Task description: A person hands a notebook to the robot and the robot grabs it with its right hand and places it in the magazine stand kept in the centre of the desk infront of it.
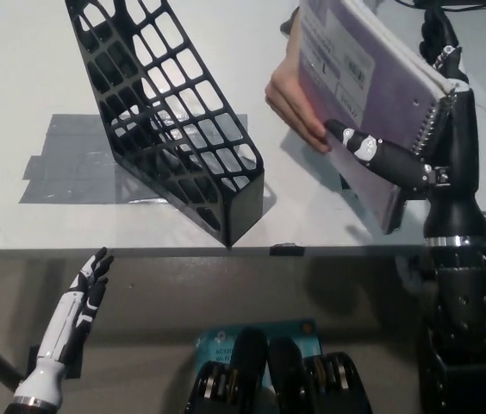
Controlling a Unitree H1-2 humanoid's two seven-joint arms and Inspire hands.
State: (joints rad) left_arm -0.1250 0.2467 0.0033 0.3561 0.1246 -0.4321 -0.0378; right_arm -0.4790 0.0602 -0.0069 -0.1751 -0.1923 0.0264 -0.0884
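Here, in the head view, the notebook point(368, 95) is held tilted in the air over the right part of the white desk point(19, 69), well to the right of the magazine stand point(170, 129). It is spiral-bound along its right edge, with a purplish cover that carries white labels; their printing is too small and blurred to read. The black right hand point(415, 138) is open against the notebook: one finger lies across the cover's lower part and the others reach up behind the spiral edge. A person's hand point(295, 99) grips the notebook at its left edge, fingers curled over the cover.

The magazine stand is black with lattice walls, standing on a grey taped patch point(62, 164) at the desk's middle, its low front end near the desk's front edge. Through the open lattice nothing shows inside it. A blue-green label point(226, 338) with white lettering shows below the desk edge, too blurred to read.

The white left hand point(84, 297) rests low at the lower left, below the desk edge, fingers spread and holding nothing.
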